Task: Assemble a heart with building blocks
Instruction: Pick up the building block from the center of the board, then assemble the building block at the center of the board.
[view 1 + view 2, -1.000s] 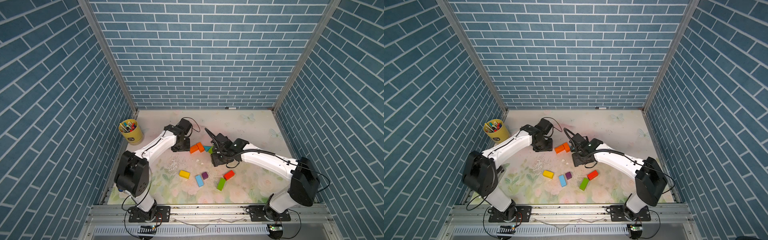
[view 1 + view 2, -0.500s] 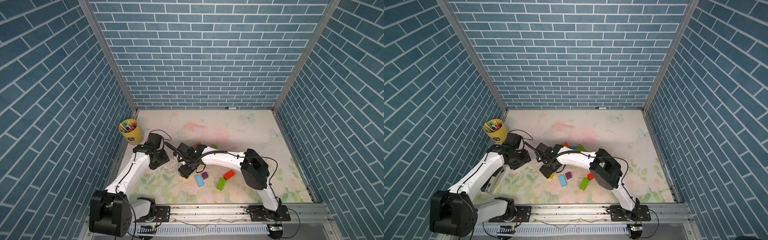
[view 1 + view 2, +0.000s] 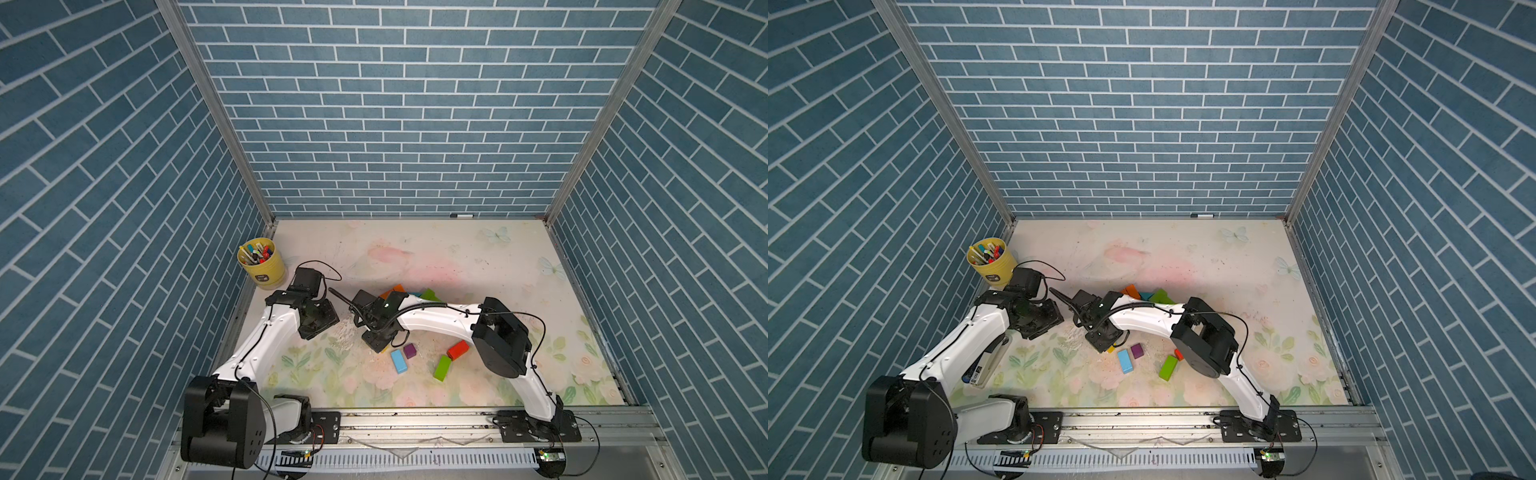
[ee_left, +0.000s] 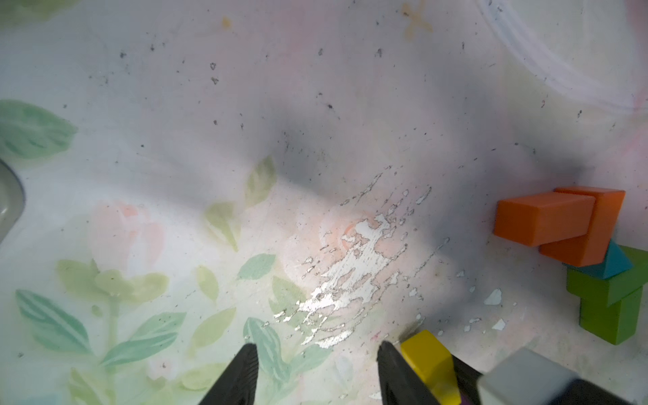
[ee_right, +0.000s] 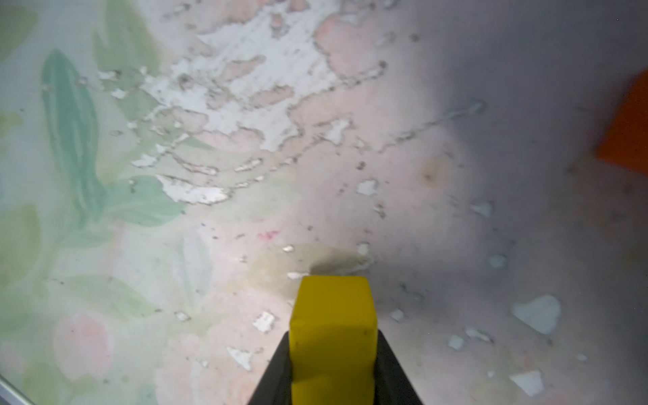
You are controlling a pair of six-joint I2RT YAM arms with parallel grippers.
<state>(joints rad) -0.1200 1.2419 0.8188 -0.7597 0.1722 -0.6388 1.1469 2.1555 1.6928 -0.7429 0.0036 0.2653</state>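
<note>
Centrally, the right pincer [image 5: 333,354] pinches a glossy yellow rectangular block [image 5: 333,312] by its two long faces, close to the scuffed, flower-printed worktop [image 3: 457,257]. Just left of it the left pincer [image 4: 315,368] stands spread with nothing between its fingers [image 4: 238,375], one finger beside the yellow rectangular block. Farther back lies a touching cluster [image 3: 417,294], the heart outline not yet closed: two glossy orange bricks [image 4: 543,221] set at an angle, and a teal triangular block [image 4: 615,264] wedged between them and two green bricks [image 4: 610,291]. Nearer, to the right, a light-blue brick [image 3: 399,361] and a purple cube [image 3: 410,351] lie just beside each other. A red brick [image 3: 457,350] and a third green brick [image 3: 442,369] lie further right.
</note>
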